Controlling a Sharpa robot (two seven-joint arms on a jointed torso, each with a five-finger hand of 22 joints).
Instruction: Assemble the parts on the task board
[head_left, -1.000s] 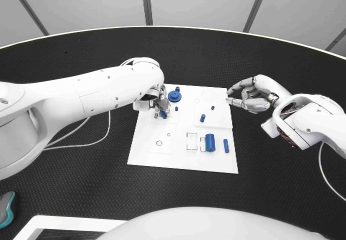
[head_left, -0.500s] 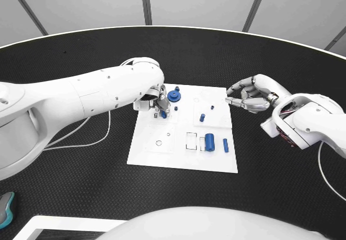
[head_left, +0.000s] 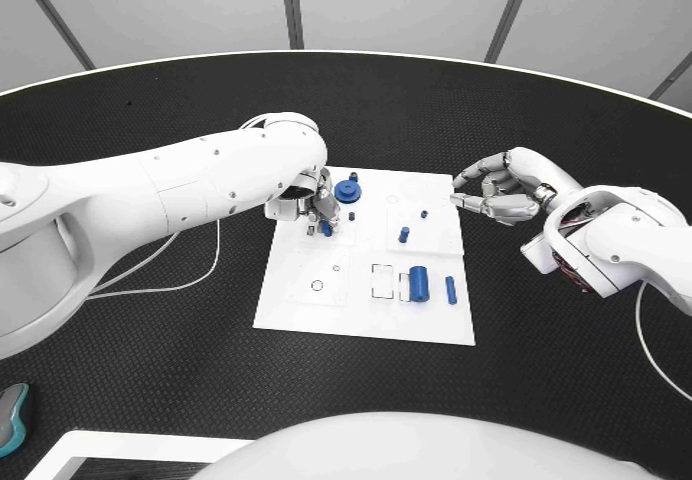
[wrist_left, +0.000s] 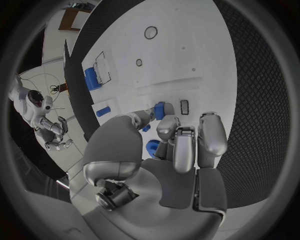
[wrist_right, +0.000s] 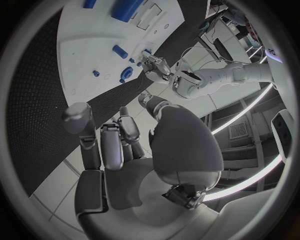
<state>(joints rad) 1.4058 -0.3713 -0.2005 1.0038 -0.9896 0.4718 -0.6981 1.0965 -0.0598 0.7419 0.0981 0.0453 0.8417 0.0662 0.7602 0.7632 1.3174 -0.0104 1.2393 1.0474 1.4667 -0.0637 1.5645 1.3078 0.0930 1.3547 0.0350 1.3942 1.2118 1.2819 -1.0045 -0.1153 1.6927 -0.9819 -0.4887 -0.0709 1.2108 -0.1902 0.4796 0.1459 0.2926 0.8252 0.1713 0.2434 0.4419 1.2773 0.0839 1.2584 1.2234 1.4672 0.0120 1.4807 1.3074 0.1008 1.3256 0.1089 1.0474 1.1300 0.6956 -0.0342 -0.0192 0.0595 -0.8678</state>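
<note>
Task board (head_left: 361, 300) lies flat in the middle of the black table (head_left: 173, 360), a white plate with several blue parts on it. The left hand (head_left: 306, 203) hangs over the board's far left corner, fingers curled downward around a small blue part (head_left: 327, 228) that stands on the board; from the left wrist view its fingertips (wrist_left: 164, 125) seem to pinch that piece (wrist_left: 160, 110), though the contact itself is partly hidden, so the grip is likely rather than certain. Just beside the hand, toward the board's far edge, sits a round blue gear-like part (head_left: 348, 193). Near the board's middle stands a short blue peg (head_left: 404, 236), and a smaller blue stud (head_left: 426, 215) lies a little farther back. Toward the near right side a thick blue cylinder (head_left: 420, 284) rests next to a rectangular outline, with a thin blue pin (head_left: 451, 290) just to its right. The right hand (head_left: 500, 190) hovers off the board's right edge above the bare table — its fingers bent inward toward the thumb, holding nothing, well apart from every part.
</note>
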